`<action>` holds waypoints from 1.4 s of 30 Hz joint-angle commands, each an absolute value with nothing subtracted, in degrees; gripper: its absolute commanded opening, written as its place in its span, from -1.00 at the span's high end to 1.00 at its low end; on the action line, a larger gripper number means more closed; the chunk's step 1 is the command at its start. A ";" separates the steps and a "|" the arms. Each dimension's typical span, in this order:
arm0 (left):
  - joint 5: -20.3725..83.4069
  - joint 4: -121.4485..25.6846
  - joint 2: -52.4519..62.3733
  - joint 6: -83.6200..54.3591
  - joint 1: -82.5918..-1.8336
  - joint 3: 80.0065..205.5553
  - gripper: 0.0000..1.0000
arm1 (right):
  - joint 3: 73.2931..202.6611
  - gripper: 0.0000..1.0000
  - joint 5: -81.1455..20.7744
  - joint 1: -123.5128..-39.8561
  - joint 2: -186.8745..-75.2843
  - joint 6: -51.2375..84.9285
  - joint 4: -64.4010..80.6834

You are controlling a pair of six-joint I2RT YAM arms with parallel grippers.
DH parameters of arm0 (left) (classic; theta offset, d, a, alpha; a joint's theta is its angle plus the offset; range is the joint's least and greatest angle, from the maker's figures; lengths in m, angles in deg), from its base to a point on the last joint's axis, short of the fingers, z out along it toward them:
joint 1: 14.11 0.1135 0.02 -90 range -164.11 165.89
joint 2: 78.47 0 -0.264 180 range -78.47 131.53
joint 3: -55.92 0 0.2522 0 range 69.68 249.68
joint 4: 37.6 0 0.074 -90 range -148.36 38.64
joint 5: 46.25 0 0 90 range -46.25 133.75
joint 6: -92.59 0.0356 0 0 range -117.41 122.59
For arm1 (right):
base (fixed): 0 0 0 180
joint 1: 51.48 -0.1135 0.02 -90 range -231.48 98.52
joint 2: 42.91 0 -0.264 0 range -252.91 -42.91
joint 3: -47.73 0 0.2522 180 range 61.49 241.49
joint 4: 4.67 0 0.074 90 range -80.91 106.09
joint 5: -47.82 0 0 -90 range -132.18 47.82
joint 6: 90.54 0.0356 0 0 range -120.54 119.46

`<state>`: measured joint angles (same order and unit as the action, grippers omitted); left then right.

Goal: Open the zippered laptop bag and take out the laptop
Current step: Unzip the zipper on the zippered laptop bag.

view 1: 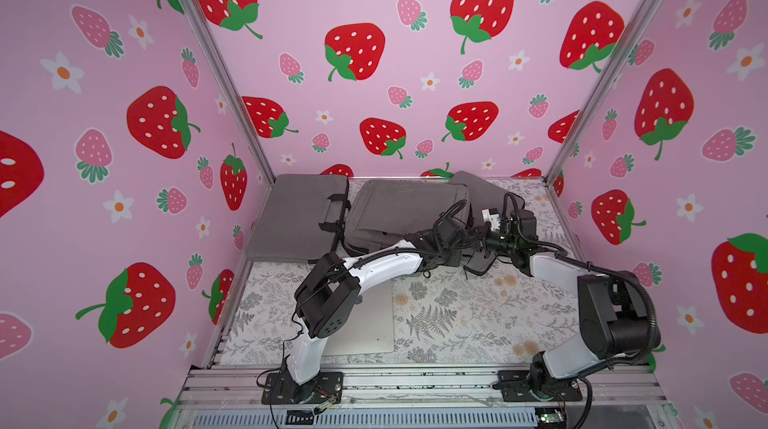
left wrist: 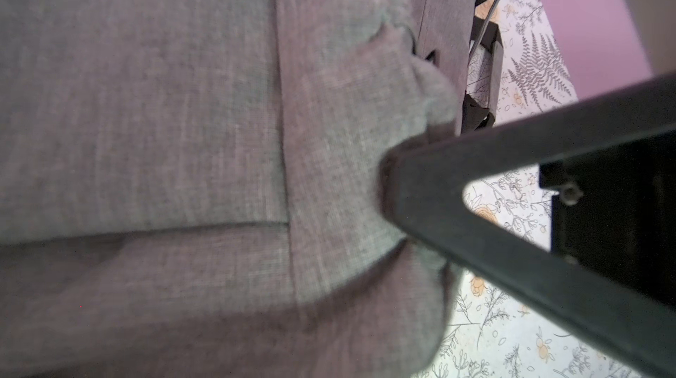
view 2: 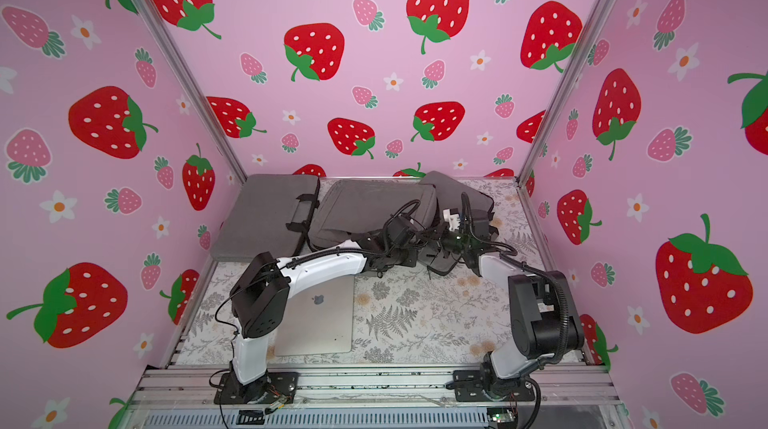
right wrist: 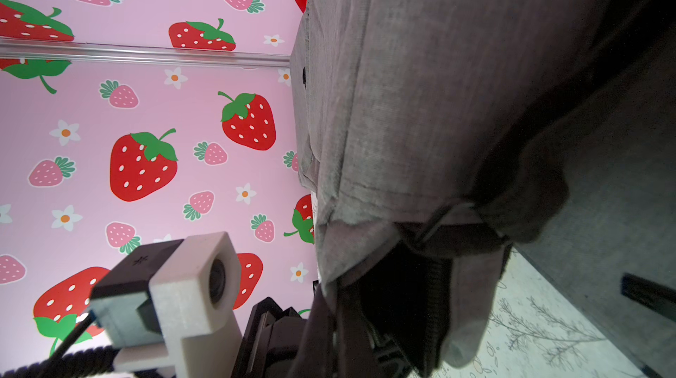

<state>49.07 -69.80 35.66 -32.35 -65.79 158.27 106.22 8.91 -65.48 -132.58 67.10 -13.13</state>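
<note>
left claw [left wrist: 394, 182] closed, right claw [view 1: 482, 250] closed

- Open lane: bare surface [view 1: 457, 314] at near centre, between laptop [view 2: 328, 323] and right arm [view 1: 552, 269].
- Near left blocked: the laptop lies flat, with the left arm [view 1: 374, 265] crossing above it.
- Rear crowded: left bag [view 1: 291, 219], middle bag [view 1: 399, 211] and right bag [view 1: 478, 190] sit side by side, touching or overlapping.
- Both arms converge at the middle bag's near edge; no clear gap there.
- Narrow bare strip at far right, beside the right bag.

Silver laptop [view 2: 320, 314] lies flat before grey laptop bag [view 1: 399, 206].
</note>
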 commanded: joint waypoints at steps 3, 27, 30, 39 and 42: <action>49.81 -72.97 33.17 -31.20 -65.40 157.94 1.00 | 106.65 1.00 11.65 -64.80 -132.04 66.70 -14.91; 59.69 -83.71 24.99 -27.05 -62.29 146.22 1.00 | 107.23 1.00 12.05 -60.79 -128.37 64.64 -11.48; 60.06 -84.06 23.73 -26.16 -60.46 144.78 1.00 | 107.19 1.00 12.35 -60.30 -128.17 64.68 -11.49; 60.81 -84.51 19.09 -23.43 -53.81 141.19 1.00 | 107.43 1.00 14.23 -58.03 -127.58 64.50 -10.86; 60.81 -84.54 18.03 -22.24 -51.33 140.35 1.00 | 107.54 1.00 14.83 -57.55 -127.52 64.41 -10.68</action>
